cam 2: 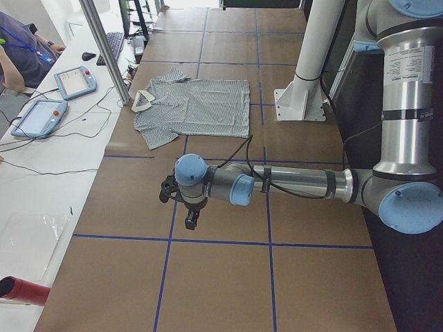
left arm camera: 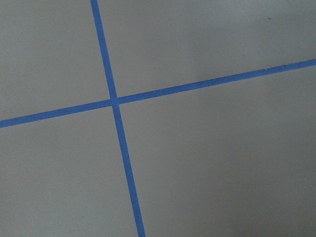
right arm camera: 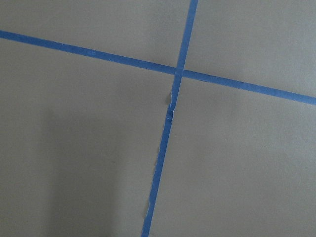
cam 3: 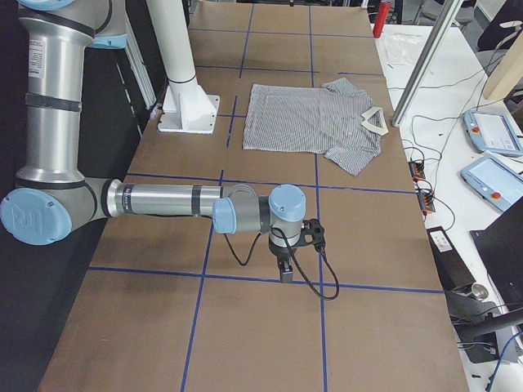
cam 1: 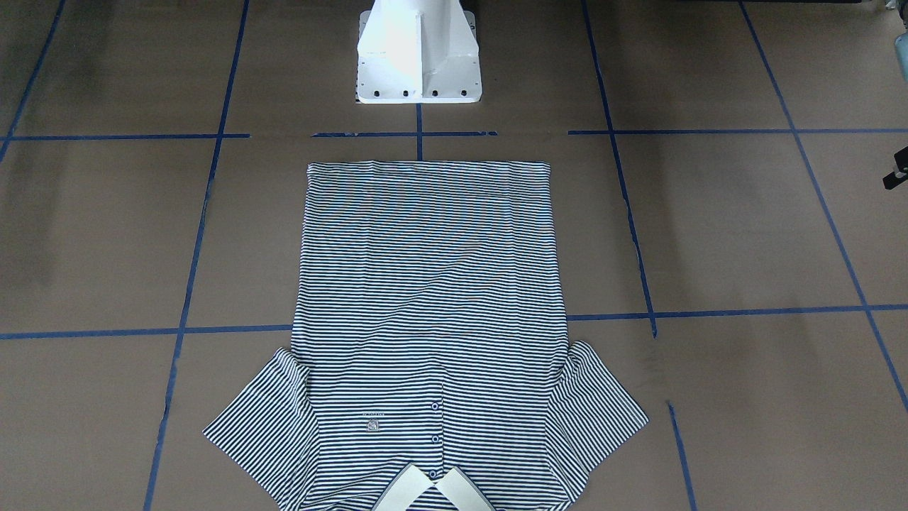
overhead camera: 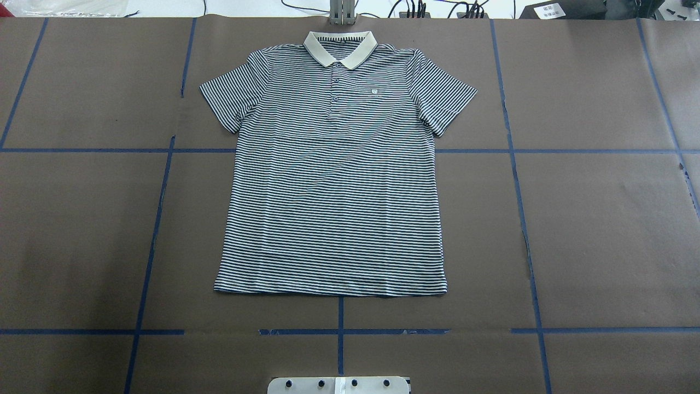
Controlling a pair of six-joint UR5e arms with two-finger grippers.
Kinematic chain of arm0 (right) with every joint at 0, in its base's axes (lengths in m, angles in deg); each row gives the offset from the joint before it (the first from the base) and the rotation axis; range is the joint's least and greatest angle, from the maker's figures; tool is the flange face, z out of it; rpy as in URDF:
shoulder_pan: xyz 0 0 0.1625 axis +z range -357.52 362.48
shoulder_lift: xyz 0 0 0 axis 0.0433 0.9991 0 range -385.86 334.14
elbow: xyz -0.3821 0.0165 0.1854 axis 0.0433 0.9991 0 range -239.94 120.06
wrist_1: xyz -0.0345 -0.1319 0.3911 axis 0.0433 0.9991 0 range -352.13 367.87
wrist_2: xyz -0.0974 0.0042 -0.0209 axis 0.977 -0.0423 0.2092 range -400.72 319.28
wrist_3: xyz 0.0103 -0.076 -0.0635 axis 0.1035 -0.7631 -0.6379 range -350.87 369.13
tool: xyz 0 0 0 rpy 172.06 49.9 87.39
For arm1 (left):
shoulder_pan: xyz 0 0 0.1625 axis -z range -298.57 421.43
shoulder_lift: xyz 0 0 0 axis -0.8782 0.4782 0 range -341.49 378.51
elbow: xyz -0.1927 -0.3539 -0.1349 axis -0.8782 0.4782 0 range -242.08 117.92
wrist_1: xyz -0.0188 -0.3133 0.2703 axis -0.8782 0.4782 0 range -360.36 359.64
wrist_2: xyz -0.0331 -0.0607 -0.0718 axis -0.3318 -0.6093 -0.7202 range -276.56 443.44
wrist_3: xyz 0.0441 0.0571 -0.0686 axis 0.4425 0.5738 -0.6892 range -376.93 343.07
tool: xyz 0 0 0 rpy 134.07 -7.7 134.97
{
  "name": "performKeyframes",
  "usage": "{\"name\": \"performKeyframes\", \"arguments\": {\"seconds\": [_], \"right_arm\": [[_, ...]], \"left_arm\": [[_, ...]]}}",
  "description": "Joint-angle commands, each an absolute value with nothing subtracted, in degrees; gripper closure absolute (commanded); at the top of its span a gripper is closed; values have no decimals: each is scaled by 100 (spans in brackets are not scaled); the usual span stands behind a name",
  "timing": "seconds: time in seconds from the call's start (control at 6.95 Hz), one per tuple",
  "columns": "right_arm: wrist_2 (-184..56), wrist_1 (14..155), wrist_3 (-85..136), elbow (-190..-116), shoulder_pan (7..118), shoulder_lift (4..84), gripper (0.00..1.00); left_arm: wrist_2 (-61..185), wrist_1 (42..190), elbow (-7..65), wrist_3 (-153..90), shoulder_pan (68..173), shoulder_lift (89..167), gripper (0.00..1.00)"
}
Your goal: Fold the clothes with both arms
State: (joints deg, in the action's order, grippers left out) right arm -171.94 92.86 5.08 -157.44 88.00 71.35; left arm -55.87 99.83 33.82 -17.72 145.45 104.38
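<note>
- Both silver-grey jointed arms were held out to the sides, well apart from the garment, probably to leave it unobstructed before any fold.
- The black two-finger left end effector point(cam 2: 190, 220) and the right end effector point(cam 3: 283, 271) pointed down over the bare brown paper-covered worktop point(overhead camera: 601, 230). I cannot tell whether either was clenched or released.
- The navy-and-white striped short-sleeved polo shirt point(overhead camera: 333, 180) lay flat and front up in the upper centre of the overhead view. Its cream collar was at the top, the sleeves spread, the hem straight.

Left arm point(cam 2: 291, 183) stretched level, left gripper point(cam 2: 190, 223) pointing down; right arm point(cam 3: 163, 200), right gripper point(cam 3: 285, 273) same. Jaws unreadable.
</note>
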Motion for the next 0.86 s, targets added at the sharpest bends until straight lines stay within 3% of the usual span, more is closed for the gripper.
{"name": "performKeyframes", "arguments": {"seconds": [0.0, 0.43, 0.72], "right_arm": [[-17194, 9286, 508, -15759, 8800, 7126, 0], [-17184, 9025, 517, -15785, 8782, 6925, 0], [-17115, 7825, 508, -15689, 8782, 6688, 0]], "left_arm": [[-5578, 10062, 3381, -1772, 14371, 10472, 0], [-5586, 10185, 3424, -1755, 14370, 10586, 0], [-5578, 11087, 3364, -1737, 14361, 10745, 0]]}}
